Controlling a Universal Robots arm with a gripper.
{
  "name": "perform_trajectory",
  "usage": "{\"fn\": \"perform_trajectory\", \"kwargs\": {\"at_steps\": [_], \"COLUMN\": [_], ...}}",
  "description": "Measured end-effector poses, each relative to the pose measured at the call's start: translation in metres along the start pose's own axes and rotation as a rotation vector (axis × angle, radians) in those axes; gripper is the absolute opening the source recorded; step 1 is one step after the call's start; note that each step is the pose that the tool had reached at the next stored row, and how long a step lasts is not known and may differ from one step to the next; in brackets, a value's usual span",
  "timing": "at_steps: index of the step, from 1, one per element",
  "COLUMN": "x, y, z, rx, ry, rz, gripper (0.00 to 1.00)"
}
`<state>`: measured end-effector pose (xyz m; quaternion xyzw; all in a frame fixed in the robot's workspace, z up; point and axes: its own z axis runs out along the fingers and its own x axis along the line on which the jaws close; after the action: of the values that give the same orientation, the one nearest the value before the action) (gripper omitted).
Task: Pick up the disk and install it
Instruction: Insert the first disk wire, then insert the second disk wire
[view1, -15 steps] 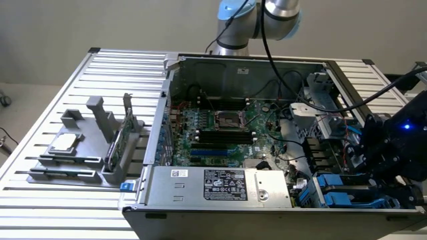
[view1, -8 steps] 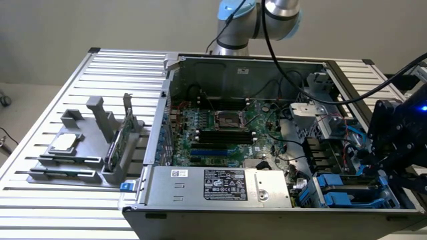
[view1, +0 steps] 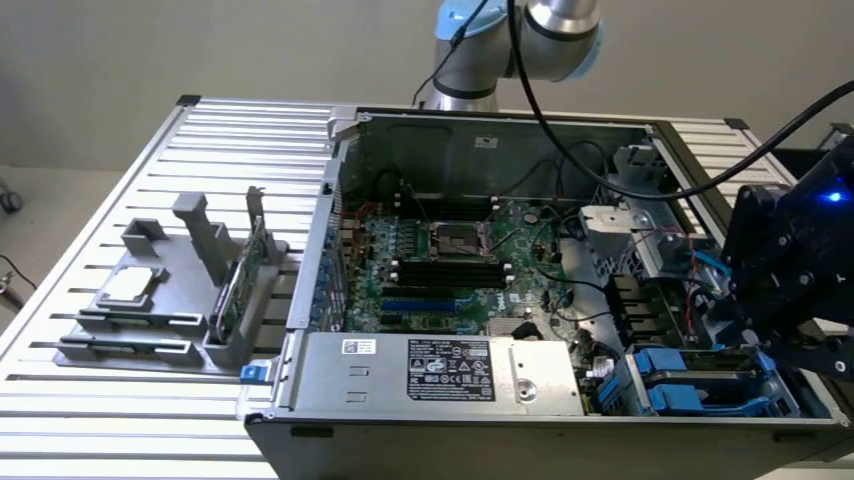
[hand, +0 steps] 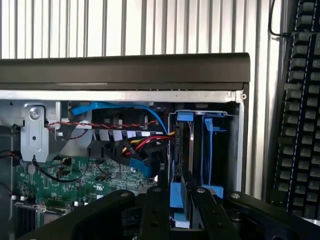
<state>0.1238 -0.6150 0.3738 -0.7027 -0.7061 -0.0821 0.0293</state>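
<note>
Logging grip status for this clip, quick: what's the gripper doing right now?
Gripper: jaws closed on the blue carrier of the disk, held at the drive bay of the open computer case.

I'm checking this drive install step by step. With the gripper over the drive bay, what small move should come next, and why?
Probably a short, straight push further into the drive bay. The gripper is closed on the disk's blue carrier, edge-on and lined up with the bay's slot beside the blue rail. How deep it already sits is unclear.
</note>
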Motion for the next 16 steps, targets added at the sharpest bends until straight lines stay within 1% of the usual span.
{"fn": "perform_trajectory", "kwargs": {"at_steps": [4,6,16], "x": [0.000,0.002,0.002], "y": [-0.0112,-0.0150,-0.0150], "z": [-0.0011,-0.0012,-0.0011], "rx": [0.0004,0.0004,0.0023], "ry": [0.0001,0.0000,0.0009], "rz": [0.000,0.000,-0.011], "gripper": [0.25,0.25,0.25]}}
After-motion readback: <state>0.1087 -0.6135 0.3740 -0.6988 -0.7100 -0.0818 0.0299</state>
